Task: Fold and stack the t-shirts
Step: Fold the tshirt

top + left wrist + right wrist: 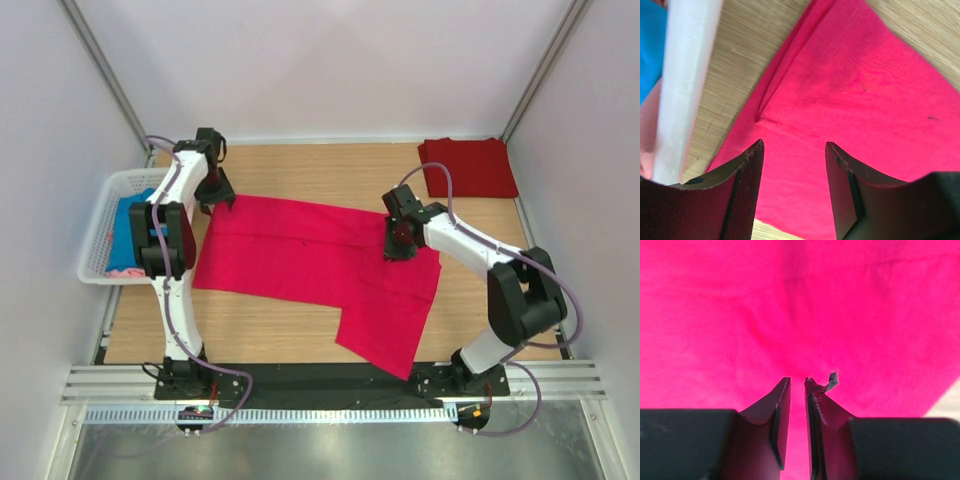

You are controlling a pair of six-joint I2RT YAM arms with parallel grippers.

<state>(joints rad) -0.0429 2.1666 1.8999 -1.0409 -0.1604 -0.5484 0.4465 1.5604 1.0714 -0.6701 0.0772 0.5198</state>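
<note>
A bright pinkish-red t-shirt [310, 265] lies spread across the wooden table, one part reaching toward the near edge. My left gripper [215, 195] hangs over its far left corner, jaws open with nothing between them [794, 145], close above the cloth [855, 90]. My right gripper [398, 245] points down at the shirt's right side. Its jaws [798, 380] stand a narrow gap apart, tips near the cloth [790, 305], where soft creases run toward them. A darker red t-shirt [468, 165] lies folded at the back right. A blue t-shirt [128, 225] and a pale pink one [125, 270] lie in the basket.
The white lattice basket [97, 235] stands at the table's left edge, its rim [687, 85] right beside my left gripper. White walls close in the table on three sides. Bare wood [300, 170] shows behind the spread shirt.
</note>
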